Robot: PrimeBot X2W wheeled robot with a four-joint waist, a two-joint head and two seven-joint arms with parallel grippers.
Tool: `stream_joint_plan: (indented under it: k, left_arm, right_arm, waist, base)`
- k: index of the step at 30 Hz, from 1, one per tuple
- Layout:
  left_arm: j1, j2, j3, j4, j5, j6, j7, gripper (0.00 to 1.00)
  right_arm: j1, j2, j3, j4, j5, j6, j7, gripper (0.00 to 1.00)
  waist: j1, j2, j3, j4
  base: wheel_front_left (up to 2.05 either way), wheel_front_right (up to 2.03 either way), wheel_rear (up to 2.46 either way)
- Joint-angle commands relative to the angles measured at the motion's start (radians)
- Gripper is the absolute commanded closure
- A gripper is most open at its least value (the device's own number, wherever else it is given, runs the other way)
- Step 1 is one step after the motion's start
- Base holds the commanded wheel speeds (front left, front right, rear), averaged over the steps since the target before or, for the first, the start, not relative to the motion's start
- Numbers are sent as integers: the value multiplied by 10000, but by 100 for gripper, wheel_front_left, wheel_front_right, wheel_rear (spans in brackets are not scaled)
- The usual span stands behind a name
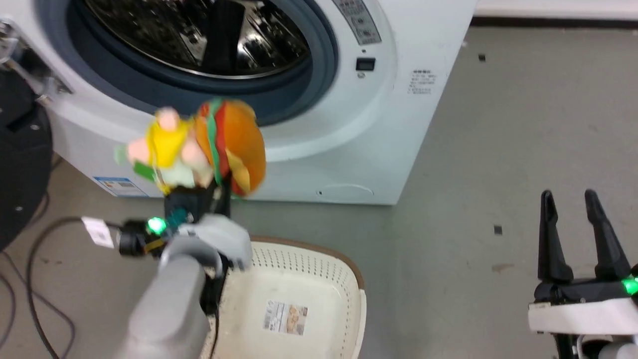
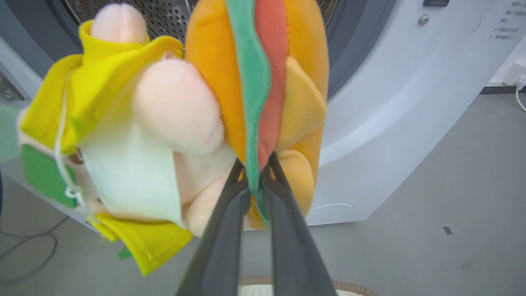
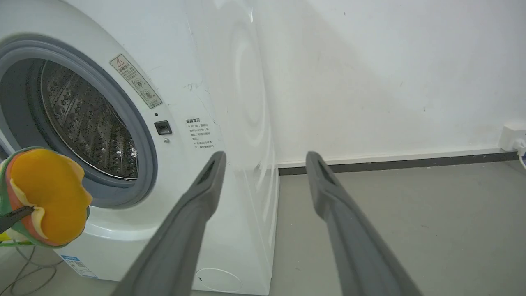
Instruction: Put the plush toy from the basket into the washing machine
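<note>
Plush toy (image 1: 204, 147): out of the basket, held aloft before the machine's front, just below the opening; orange burger part to the right, peach-pink and yellow parts hanging off to the left, green-white tag at the far left
Left gripper (image 2: 254, 168): pressed together on the toy, pinching the green and red stripes at the burger part's lower edge; toy standing up off the fingertips
Right gripper (image 1: 568, 195): spread, holding nothing, low on the right, well apart from toy and opening
Washing machine (image 1: 379, 124): dark door (image 1: 20, 164) swung aside at the left; steel drum (image 1: 199, 35) in plain sight past the grey rubber ring (image 1: 326, 65)
Basket (image 1: 309, 249): on the floor (image 1: 498, 149) beneath the left wrist, paper label (image 1: 285, 317) on its inner bottom
Key relation: opening ahead of and above the left gripper, roughly along its finger line; toy's bulk between fingertips and ring; toy's long axis across the fingers, side to side, far narrower than the opening
Nearer arm: left, by a wide margin
Step in hand, as judged: carry toward the drum; pick-up done, release not yet done
Next move, as judged: up and forward over the ring's lower lip, then fingers apart inside the drum
Risk, as judged: dangling yellow cloth or tag snagging on the lip; thin pinch liable to slip
</note>
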Motion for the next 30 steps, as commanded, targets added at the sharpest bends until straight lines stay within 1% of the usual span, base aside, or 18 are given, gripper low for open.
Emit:
stream_joint_plan:
  k: [1,14,23,26,30]
  left_arm:
    - [-352,87,119,-59,93,11,-56,100]
    - [-3825,866,1152,615,512,-52,-56,100]
    - [-6604,1500,1865,1806,366,-13,-57,100]
    - [-7570,1771,1964,2325,366,-82,-57,100]
    - [-8556,2091,2075,2630,424,-76,-57,100]
  right_arm:
    - [-258,-2,-13,-51,-37,-7,-42,0]
    - [-1550,-2,-68,-270,202,-7,-42,0]
    - [-2458,-2,15,-438,561,-7,-42,0]
    - [-2686,-2,20,-483,689,-7,-42,0]
    - [-2844,-2,9,-535,785,-7,-42,0]
  waist:
    - [1,0,472,-258]
    - [1,0,3134,-1221]
    - [1,0,4795,-1858]
    - [1,0,5280,-2006]
    - [1,0,5707,-2090]
  base:
    - [0,0,0]
    - [0,0,0]
    - [0,0,0]
    - [0,0,0]
    - [0,0,0]
